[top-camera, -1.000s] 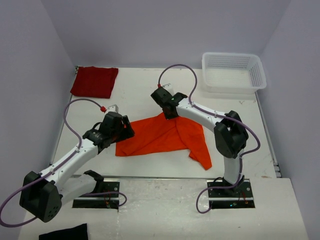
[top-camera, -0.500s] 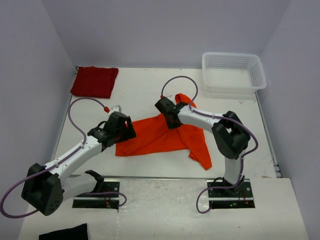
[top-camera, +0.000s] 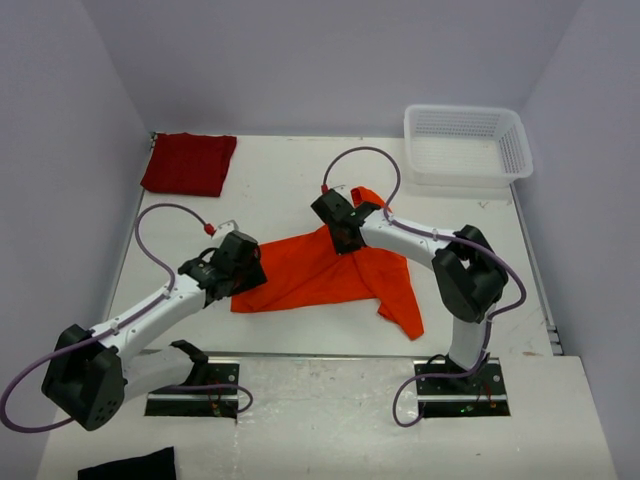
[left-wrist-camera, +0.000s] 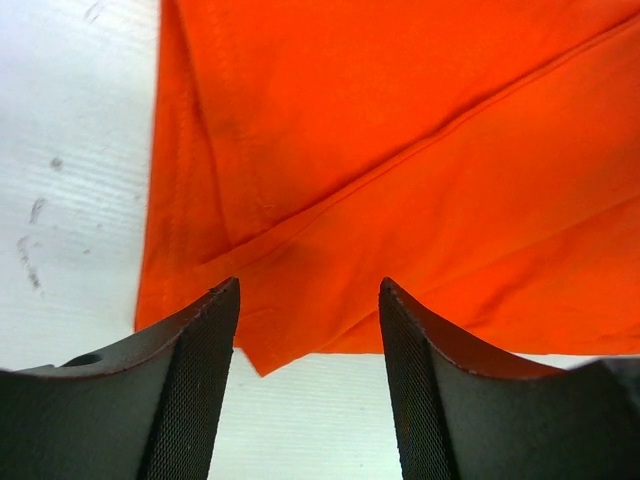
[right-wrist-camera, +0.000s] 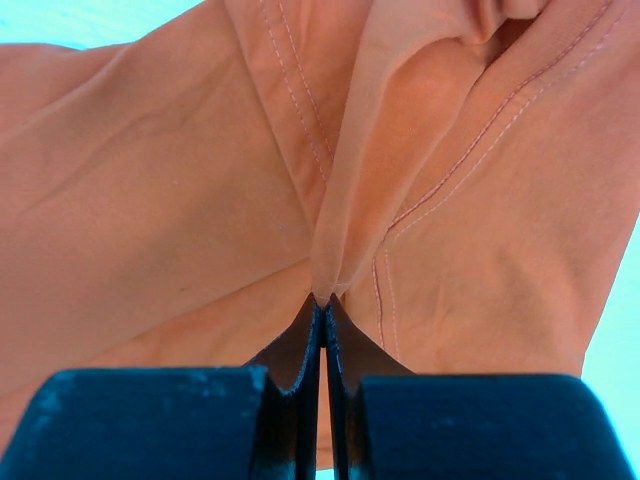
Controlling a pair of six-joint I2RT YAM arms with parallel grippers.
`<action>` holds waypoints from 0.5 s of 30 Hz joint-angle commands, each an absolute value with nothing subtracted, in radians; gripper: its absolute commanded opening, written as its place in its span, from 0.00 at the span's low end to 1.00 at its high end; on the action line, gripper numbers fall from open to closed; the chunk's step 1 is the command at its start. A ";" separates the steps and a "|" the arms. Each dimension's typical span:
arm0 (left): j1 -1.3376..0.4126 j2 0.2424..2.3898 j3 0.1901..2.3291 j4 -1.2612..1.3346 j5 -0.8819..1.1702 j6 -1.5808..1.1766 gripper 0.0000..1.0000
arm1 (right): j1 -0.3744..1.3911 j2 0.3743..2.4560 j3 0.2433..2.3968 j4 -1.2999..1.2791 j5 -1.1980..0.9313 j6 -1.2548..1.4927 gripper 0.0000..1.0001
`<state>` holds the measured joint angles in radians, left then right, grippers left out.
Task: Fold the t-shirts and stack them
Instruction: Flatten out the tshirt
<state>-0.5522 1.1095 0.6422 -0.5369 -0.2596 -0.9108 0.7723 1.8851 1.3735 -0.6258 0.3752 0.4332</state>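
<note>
While the right claw [right-wrist-camera: 325, 300] is pinched tight on a raised fold of the orange t-shirt [top-camera: 320, 278], holding up a small peak of fabric at the shirt's far edge, the rest of the garment lies spread on the white tabletop [top-camera: 280, 190] between the two arms, with one part trailing toward the right arm's base. The left claw [left-wrist-camera: 310, 300] stands with its jaws apart over the shirt's near-left corner and holds nothing; the hem corner shows between the jaws, and I cannot tell whether they touch the cloth. The dark red t-shirt [top-camera: 188, 163] lies folded at the far-left corner of the tabletop, well apart from the orange one. A white mesh basket [top-camera: 467, 145] sits at the far-right corner, and a black cloth [top-camera: 128, 466] lies near the left arm's base.
</note>
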 commanded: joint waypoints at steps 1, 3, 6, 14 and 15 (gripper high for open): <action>-0.555 1.080 0.617 -0.592 -0.325 -0.980 0.59 | 0.773 1.827 1.367 -0.600 0.379 0.434 0.00; -0.555 1.091 0.603 -0.581 -0.305 -0.982 0.59 | 0.772 1.821 1.358 -0.595 0.371 0.436 0.00; -0.555 1.129 0.595 -0.571 -0.290 -0.982 0.60 | 0.773 1.813 1.353 -0.598 0.374 0.436 0.00; -0.542 1.157 0.549 -0.509 -0.276 -0.973 0.61 | 0.773 1.787 1.328 -0.597 0.383 0.425 0.00; -0.535 1.163 0.543 -0.500 -0.275 -0.971 0.60 | 0.773 1.786 1.327 -0.597 0.380 0.423 0.00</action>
